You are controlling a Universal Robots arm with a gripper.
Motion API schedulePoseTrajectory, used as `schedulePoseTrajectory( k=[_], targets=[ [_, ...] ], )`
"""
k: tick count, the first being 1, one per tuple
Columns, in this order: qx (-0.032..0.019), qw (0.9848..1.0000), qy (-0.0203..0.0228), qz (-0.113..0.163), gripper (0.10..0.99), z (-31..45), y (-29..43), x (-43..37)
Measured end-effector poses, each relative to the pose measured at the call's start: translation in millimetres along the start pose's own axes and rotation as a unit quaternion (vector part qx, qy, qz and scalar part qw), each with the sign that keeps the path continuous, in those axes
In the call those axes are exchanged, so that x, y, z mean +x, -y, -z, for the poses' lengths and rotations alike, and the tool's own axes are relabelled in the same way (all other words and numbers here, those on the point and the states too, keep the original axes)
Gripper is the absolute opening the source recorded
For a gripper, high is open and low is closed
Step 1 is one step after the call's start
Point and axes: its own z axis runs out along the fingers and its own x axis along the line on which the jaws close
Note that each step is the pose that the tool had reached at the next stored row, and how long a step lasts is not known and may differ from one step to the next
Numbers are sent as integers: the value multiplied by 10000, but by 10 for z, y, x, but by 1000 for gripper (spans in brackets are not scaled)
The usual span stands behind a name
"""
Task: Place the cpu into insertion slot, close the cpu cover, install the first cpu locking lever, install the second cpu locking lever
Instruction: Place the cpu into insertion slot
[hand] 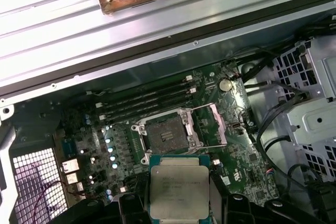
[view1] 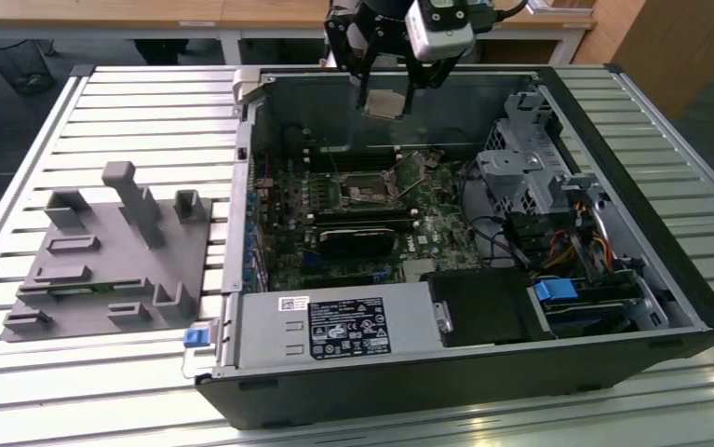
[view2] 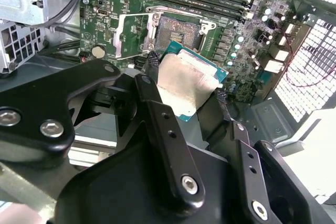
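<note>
The claw (view1: 388, 97) pinches the chip (hand: 178, 184) by its sides, up in the air near the open slot (hand: 167, 135), likely so its underside is free.

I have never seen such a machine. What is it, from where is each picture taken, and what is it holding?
A robot arm works over an open computer case that lies on a slatted metal table. The exterior view comes from a camera off the arm; both wrist views come from cameras riding on the arm, looking into the case. The arm's hand grips a small square chip by its edges, in the air above the green board. On the board, the square socket is bare and its metal cover stands open. A grey plastic holder lies beside the case.
</note>
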Motion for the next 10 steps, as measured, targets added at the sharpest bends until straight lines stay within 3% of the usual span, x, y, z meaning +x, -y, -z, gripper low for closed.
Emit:
schedulePoseTrajectory(
  k=[10],
  targets=[
    [-2, 9999, 12, -138, 541, 0, 0, 0]
  ],
)
